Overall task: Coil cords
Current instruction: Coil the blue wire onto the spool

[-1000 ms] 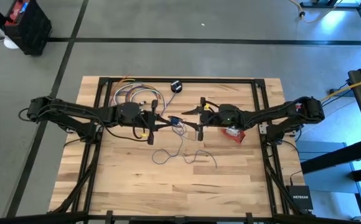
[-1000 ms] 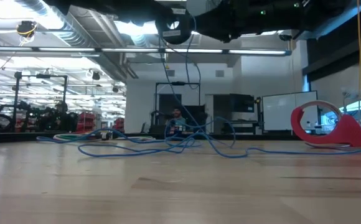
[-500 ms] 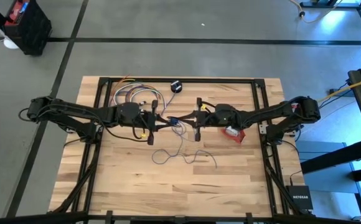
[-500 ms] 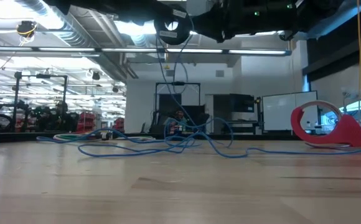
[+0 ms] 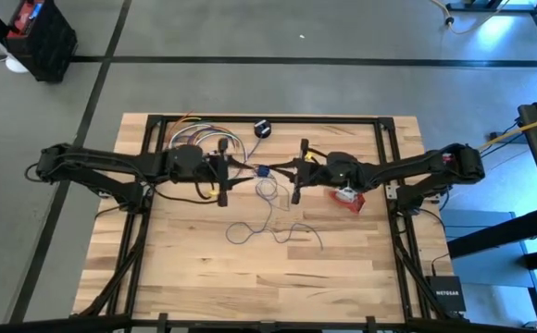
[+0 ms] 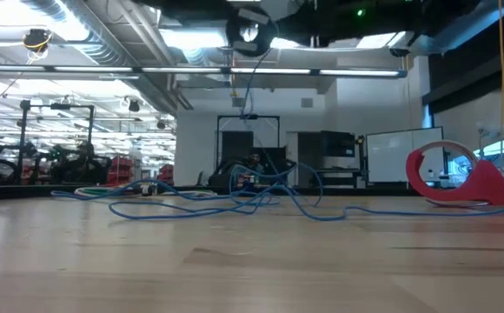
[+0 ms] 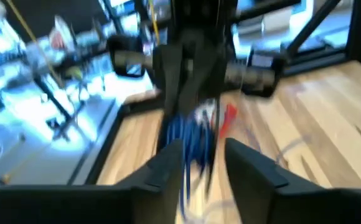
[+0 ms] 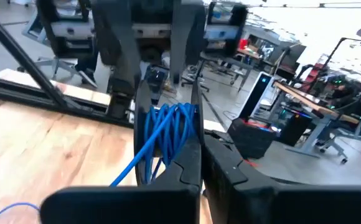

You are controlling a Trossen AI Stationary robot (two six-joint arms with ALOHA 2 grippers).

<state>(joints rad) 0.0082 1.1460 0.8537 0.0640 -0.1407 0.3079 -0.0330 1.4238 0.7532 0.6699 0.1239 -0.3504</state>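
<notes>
Both claws (image 5: 261, 172) meet at the blue cord (image 8: 165, 134).

One blue cord (image 5: 270, 215), one black puck (image 5: 262, 129), one red tape dispenser (image 6: 459, 177).

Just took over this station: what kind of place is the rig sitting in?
Most likely a robotics lab or workshop: exposed ceiling ducts, rows of equipment racks behind the wooden table, and office chairs at workbenches nearby.
</notes>
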